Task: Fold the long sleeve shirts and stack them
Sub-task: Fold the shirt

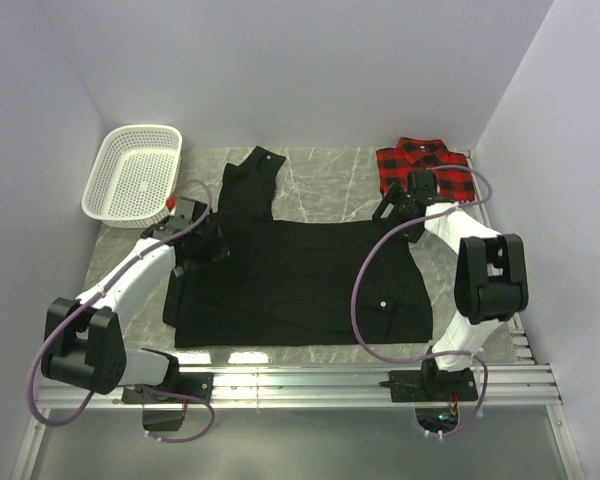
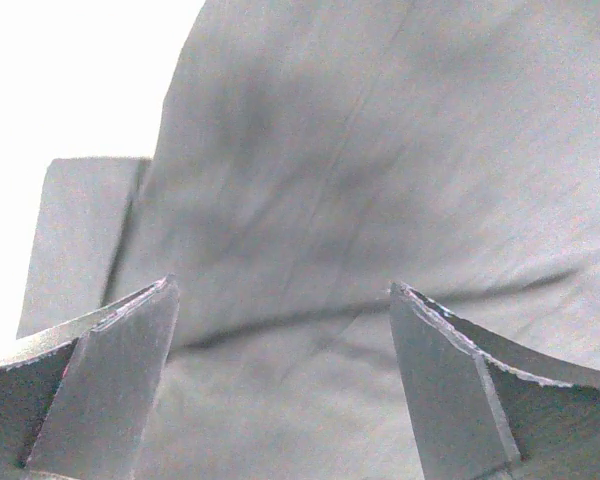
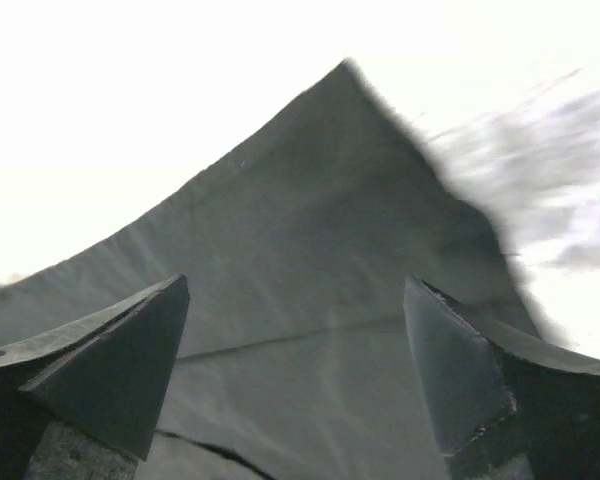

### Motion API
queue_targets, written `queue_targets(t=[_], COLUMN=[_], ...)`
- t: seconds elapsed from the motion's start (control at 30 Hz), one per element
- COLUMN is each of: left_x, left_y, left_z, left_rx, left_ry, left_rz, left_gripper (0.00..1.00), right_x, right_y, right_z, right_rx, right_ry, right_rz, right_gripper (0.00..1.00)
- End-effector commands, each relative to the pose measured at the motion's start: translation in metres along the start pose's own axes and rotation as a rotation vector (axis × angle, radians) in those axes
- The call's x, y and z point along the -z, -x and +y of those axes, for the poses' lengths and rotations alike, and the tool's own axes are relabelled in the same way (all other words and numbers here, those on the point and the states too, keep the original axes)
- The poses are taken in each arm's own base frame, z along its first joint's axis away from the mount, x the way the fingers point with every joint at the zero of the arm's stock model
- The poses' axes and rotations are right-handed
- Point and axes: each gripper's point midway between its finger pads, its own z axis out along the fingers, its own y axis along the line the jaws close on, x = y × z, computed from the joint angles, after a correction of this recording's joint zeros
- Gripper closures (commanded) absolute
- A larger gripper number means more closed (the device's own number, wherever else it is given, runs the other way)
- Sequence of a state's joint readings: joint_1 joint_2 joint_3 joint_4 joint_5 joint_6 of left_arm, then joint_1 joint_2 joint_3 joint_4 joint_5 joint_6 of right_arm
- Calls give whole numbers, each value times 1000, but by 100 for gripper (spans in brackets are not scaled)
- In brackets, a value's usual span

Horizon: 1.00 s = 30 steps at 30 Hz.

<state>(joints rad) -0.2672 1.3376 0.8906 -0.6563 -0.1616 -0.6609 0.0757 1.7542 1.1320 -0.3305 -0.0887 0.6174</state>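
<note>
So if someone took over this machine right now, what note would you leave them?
Left end effector: open, empty, over the far left corner of the black shirt.
Right end effector: open, empty, over its far right corner.
Plaid shirt: looks folded, at the far right corner of the table.
Done: black shirt lies spread mid-table, one sleeve sticking out toward the far side.
Left: fold the black shirt, then stack the two.
</note>
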Motion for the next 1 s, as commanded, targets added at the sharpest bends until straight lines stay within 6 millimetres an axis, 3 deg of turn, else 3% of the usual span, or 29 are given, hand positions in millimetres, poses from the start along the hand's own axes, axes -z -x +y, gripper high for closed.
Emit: queue_targets(t=[0.0,0.13,0.2,0.4,0.43,0.5,0.73,0.97], left_x=[17,5,-13,-38,-50,-55,-103,-132], left_y=[70,113,124,173,172,182,175,185], left_z=[-16,-17,-14,-38,-38,-44,-57,-71], left_rx=[-10,-10,0,29,34,57,73,46], left_ry=[-24,6,14,-47,-38,-69,-96,-144], left_rz=[-235,-292,-268,-268,-246,-230,-130,-146], left_gripper=[8,10,12,18,19,20,24,31], right_x=[41,43,36,21,20,16,3,-1], right_y=[50,58,64,64,63,63,60,56], right_z=[-8,-2,4,5,4,-1,-6,-5], right_rx=[63,99,106,98,102,99,76,89], right_ry=[-86,-78,-72,-68,-71,-92,-100,-82], right_rz=[-192,-155,-133,-101,-94,-86,-65,-47], right_gripper=[0,0,0,11,12,12,16,16])
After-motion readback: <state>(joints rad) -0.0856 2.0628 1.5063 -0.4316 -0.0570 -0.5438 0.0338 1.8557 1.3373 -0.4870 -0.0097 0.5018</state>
